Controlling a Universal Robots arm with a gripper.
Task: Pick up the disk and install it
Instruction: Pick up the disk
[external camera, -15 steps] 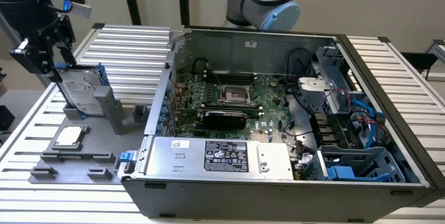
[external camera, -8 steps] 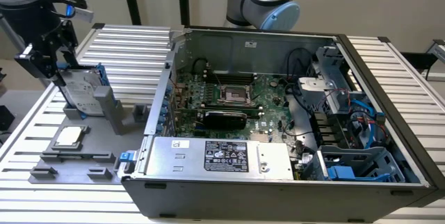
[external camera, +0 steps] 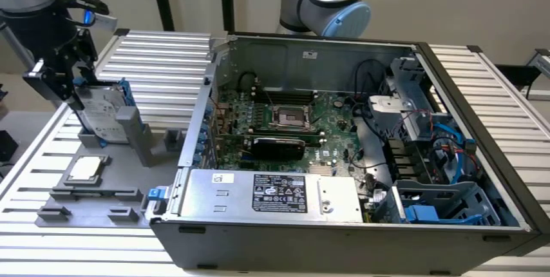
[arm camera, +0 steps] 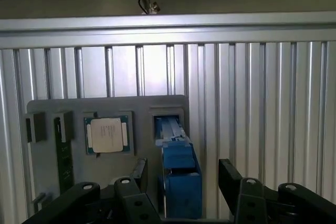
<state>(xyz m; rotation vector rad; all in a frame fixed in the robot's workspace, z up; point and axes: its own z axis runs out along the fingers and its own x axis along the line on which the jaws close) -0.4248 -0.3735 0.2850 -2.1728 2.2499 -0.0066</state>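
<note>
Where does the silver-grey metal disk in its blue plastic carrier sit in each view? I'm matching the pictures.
Exterior view: the disk stands on edge in the grey holder, at the exterior view's left.
Wrist view: the disk, edge-on with blue carrier showing, lies between the fingers of the open gripper, untouched.
Shared landmark: the small square silver processor chip beside it.

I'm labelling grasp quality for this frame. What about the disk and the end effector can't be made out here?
- Exterior view: the label text on the disk is too small to read, and the grey holder hides its lower edge.
- Wrist view: the near end of the blue carrier is cut off by the picture's edge, between the fingers of the end effector.
- Exterior view: the end effector overlaps the disk, so contact can't be told.
</note>
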